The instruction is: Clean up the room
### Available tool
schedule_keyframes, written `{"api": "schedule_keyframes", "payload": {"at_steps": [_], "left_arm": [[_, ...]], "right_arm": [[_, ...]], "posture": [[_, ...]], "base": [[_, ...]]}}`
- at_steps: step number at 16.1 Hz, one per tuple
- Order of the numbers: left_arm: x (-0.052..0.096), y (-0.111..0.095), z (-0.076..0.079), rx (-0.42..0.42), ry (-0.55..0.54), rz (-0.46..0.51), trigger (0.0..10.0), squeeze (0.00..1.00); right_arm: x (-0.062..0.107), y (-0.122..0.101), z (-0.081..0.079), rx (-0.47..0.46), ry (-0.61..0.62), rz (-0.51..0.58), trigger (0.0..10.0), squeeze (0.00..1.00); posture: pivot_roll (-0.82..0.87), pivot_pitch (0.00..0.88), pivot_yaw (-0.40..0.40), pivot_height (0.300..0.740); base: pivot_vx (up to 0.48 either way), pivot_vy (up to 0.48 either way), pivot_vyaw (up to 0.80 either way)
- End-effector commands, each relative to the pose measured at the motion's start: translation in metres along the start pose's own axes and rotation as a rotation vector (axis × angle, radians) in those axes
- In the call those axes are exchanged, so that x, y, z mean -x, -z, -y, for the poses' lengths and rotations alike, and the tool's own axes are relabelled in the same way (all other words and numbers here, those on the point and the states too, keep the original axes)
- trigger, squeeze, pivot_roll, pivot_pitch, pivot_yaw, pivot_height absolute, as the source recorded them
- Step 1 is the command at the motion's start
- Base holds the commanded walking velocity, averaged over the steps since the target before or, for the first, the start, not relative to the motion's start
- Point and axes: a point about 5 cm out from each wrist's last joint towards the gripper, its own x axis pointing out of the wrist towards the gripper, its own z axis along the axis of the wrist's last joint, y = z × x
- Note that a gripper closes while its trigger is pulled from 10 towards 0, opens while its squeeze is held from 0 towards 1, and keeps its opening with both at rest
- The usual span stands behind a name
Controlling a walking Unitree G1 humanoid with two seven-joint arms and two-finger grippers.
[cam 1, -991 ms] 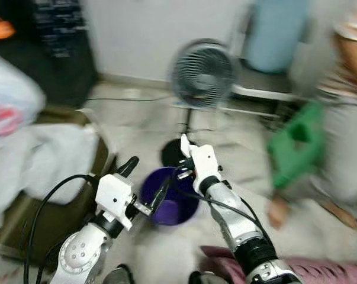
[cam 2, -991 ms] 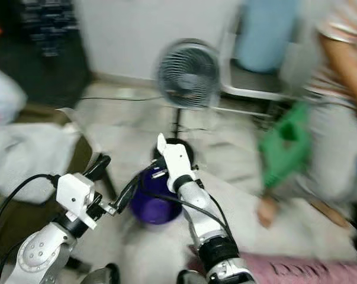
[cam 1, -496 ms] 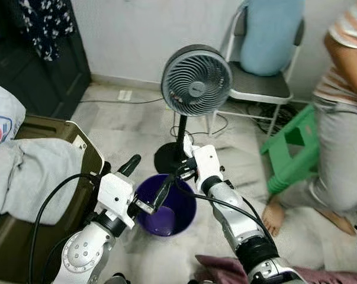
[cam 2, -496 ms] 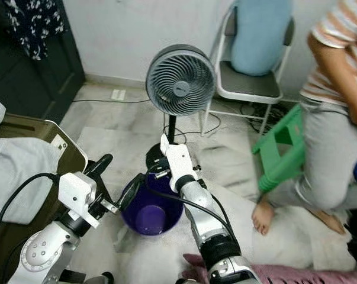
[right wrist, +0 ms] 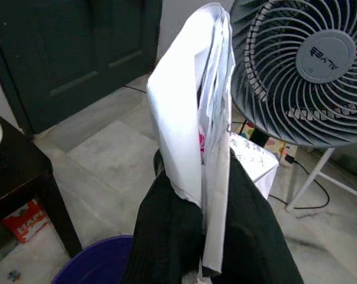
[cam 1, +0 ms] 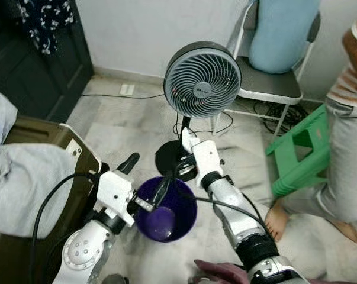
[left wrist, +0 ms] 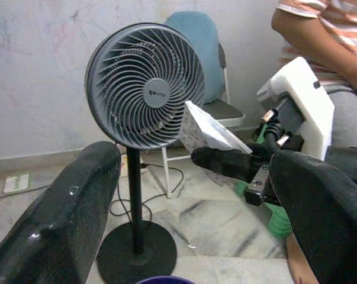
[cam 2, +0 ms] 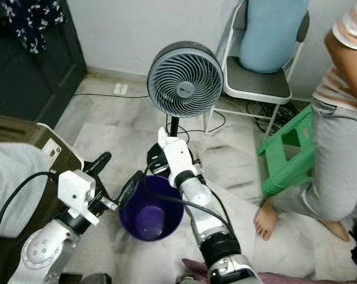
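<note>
On the pale marble floor [cam 1: 125, 127] a purple bucket [cam 2: 150, 215] stands near me. My right gripper [right wrist: 202, 195] clamps folded paper [right wrist: 193, 118] above the bucket; my left gripper [cam 1: 147, 183] is spread apart beside it.

You are in a lived-in home room: a pedestal fan [cam 1: 202, 83] on marble floor [cam 1: 125, 127], a folding chair [cam 1: 273, 86], a green stool [cam 1: 299, 154], a dark door [cam 1: 36, 65].

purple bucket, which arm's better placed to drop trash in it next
Right. The right pincer is shut on a folded white paper wrapper just above the far rim of the round purple plastic bucket. The left pincer is open and holds nothing, its fingers straddling the left rim.
</note>
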Motion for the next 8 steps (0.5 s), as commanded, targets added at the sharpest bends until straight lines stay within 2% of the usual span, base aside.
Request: {"api": "schedule_keyframes", "payload": {"at_steps": [1,3,5,8], "left_arm": [[0.0027,0.0039,0.0023,0.0,0.002,-0.02,10.0,0.0],[0.0039,0.0039,0.0014,-0.006,0.001,-0.02,10.0,0.0],[0.006,0.0026,0.0012,-0.015,0.001,-0.019,10.0,0.0],[0.0107,0.0006,0.0019,-0.013,-0.002,-0.012,10.0,0.0]], "right_arm": [[-0.0006,0.0001,-0.0051,0.002,-0.01,0.002,10.0,0.0],[-0.0022,0.0,-0.005,0.007,-0.009,0.001,10.0,0.0],[-0.0028,0.0018,-0.0028,0.005,0.014,-0.014,10.0,0.0],[-0.0048,0.0043,-0.0034,-0.002,0.028,-0.039,10.0,0.0]], "posture": [[0.05,0.159,-0.085,0.74],[0.05,0.158,-0.088,0.74],[0.07,0.16,-0.098,0.74],[0.07,0.157,-0.098,0.74]], "base": [[0.0,0.0,0.0],[0.0,0.0,0.0],[0.0,0.0,0.8],[0.0,0.0,0.0]]}}
